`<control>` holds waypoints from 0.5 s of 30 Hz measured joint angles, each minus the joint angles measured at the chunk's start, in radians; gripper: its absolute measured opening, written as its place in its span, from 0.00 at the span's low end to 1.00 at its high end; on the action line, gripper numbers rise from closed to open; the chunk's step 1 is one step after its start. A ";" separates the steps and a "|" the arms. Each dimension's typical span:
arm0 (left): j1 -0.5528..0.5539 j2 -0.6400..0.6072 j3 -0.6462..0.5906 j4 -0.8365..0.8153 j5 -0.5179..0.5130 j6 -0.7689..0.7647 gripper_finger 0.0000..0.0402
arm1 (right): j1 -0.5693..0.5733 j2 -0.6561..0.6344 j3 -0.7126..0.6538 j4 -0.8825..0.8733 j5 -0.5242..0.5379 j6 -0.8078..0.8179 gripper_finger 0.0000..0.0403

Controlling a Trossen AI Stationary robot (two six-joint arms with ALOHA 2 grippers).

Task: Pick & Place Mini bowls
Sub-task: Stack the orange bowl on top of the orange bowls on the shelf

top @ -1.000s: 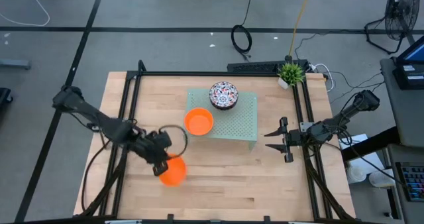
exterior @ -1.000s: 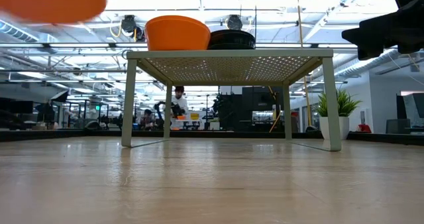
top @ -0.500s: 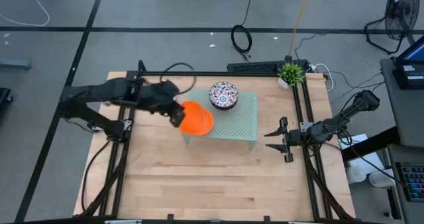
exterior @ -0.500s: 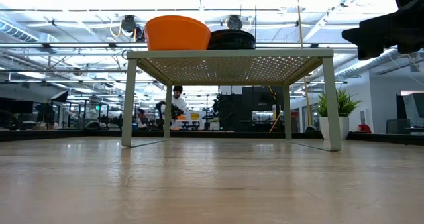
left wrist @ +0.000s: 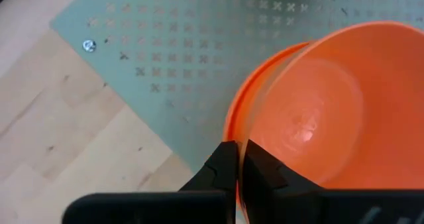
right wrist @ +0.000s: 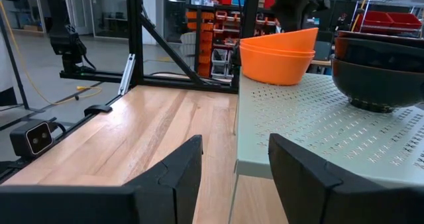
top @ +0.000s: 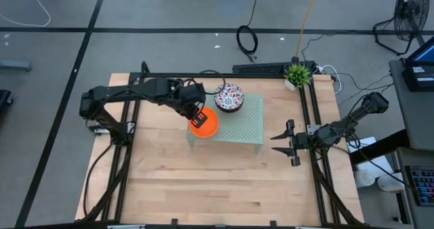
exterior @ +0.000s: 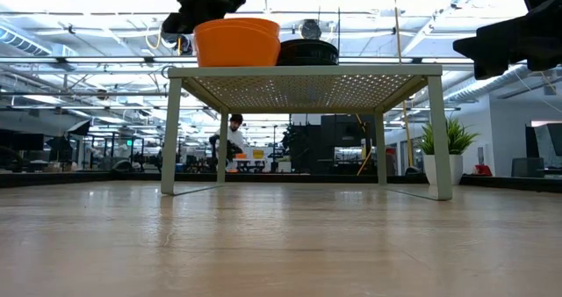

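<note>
1. Risk first: we judge the held orange bowl (left wrist: pixel 311 111) could tip or pop out of the stack, since the left gripper (left wrist: pixel 235 161) pinches only its thin rim and the bowl sits tilted in the wrist view.
2. Second risk: letting go before the bowl is seated square in the lower orange bowl (exterior: pixel 235 51) may leave it crooked, and it could slide off toward the rack (top: pixel 247 124) edge, which is close.
3. Third risk: the left arm works just beside the patterned bowls (top: pixel 228 97); a sloppy retreat could knock them.
4. Left fingers (left wrist: pixel 222 168): clenched, nearly touching each other, with the orange rim between them. We read this as grasping the upper bowl, not released.
5. Bowl position: both orange bowls nested at the rack's front-left corner, above the tabletop (top: pixel 224 181). In the low view the stack stands on the rack top under the left gripper.
6. Patterned bowls: stacked dark-sided on the rack's back part, just beside the orange stack, apart from it as far as we can tell.
7. Right gripper (top: pixel 281 142): waits near the rack's right side, fingers (right wrist: pixel 165 177) spread partway, holding nothing.
8. Step, as we judge: placing the orange bowl, release not yet done.
</note>
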 joint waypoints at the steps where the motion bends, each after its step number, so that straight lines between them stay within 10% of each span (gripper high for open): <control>1: 0.001 0.001 0.000 0.003 -0.001 0.002 0.03 | 0.000 0.000 0.000 0.000 0.000 0.000 0.40; 15: 0.007 -0.031 0.005 0.033 0.109 0.103 0.13 | 0.000 0.000 0.000 0.000 0.000 0.000 0.40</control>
